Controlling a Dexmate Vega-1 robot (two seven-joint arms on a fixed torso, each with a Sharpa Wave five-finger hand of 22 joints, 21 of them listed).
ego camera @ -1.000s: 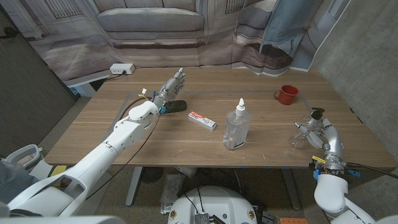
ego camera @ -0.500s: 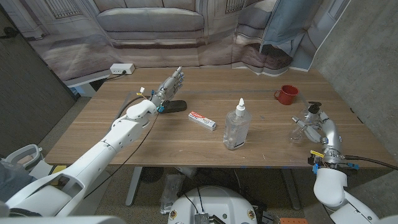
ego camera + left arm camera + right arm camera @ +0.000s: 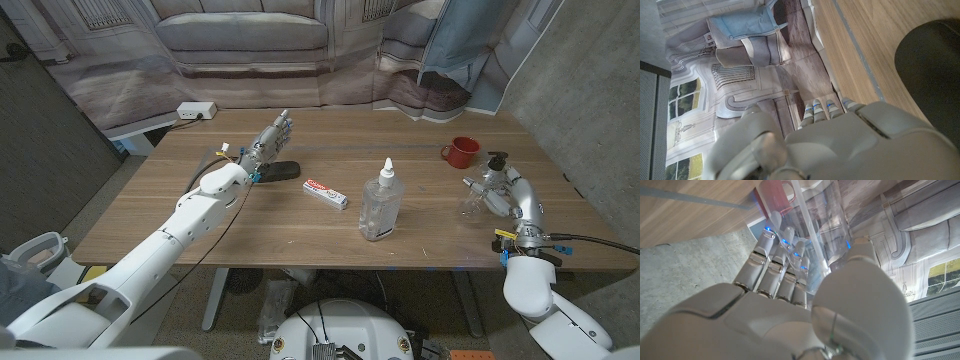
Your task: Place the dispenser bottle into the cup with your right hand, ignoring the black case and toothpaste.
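Note:
My right hand (image 3: 505, 193) grips a clear dispenser bottle (image 3: 478, 196) with a black pump top, held tilted just above the table near the right edge. In the right wrist view the bottle (image 3: 826, 225) sits between the fingers (image 3: 772, 265) and the thumb. A red cup (image 3: 461, 152) with a handle stands upright a little beyond and to the left of the bottle; the cup (image 3: 774, 191) also shows past the fingertips. My left hand (image 3: 270, 140) hangs over the far left of the table, fingers extended, holding nothing.
A black case (image 3: 282, 171) lies beside my left hand and shows dark in the left wrist view (image 3: 932, 65). The toothpaste (image 3: 326, 193) lies mid-table, next to a clear bottle with a white nozzle (image 3: 380, 205). A white power strip (image 3: 197, 110) sits at the far left corner.
My right hand has carried the dispenser bottle away from the near right edge, farther over the table and closer to the red cup. The left arm has barely moved.

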